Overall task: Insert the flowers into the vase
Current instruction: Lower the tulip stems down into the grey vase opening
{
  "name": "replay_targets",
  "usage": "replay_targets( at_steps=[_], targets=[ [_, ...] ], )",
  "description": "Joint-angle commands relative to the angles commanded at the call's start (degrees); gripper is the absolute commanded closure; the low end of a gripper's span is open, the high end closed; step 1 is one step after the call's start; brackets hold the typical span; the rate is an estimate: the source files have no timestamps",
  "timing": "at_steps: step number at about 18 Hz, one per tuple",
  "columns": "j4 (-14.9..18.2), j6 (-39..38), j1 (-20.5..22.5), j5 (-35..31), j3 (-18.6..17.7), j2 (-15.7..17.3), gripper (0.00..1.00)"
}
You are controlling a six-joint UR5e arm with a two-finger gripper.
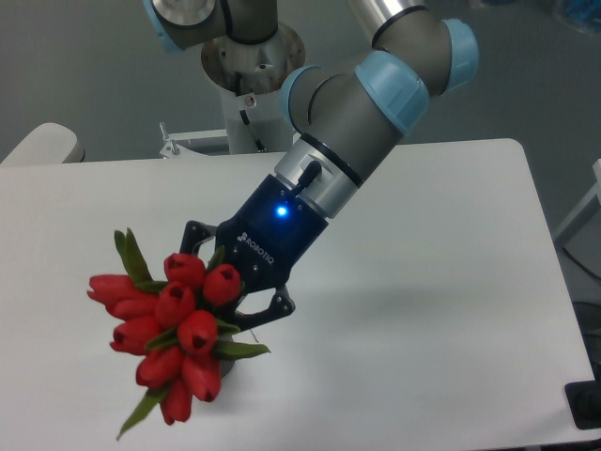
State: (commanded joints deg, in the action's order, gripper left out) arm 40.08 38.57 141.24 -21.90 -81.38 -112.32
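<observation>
White table (451,282) — grey backdrop (75,66).

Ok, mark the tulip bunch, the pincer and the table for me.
tulip bunch (178,331), fixed camera view, on a red bud mid-bunch.
pincer (246,293), fixed camera view, midway between its black fingertips, behind the buds.
table (441,310), fixed camera view, on bare white top right of the arm.

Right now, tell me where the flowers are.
The flowers hang low on the left of the camera view, held in the gripper, above the table's near edge.

One fixed camera, high front, near table (451,282)
</observation>
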Motion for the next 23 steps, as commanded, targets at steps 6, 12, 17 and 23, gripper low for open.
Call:
replay_targets(
  at_steps=[6,12,17,23],
  targets=[
    [-1.0,2.2,-0.4,3.2,-1.3,1.1,0.72],
    [-1.1,5.8,-1.3,3.4,-3.9,1.2,0.72],
    [-1.1,6.0,-1.8,3.5,-6.0,2.9,0.72],
    [-1.1,6.1,-2.2,3.5,-6.6,3.3,0.72]
  ],
)
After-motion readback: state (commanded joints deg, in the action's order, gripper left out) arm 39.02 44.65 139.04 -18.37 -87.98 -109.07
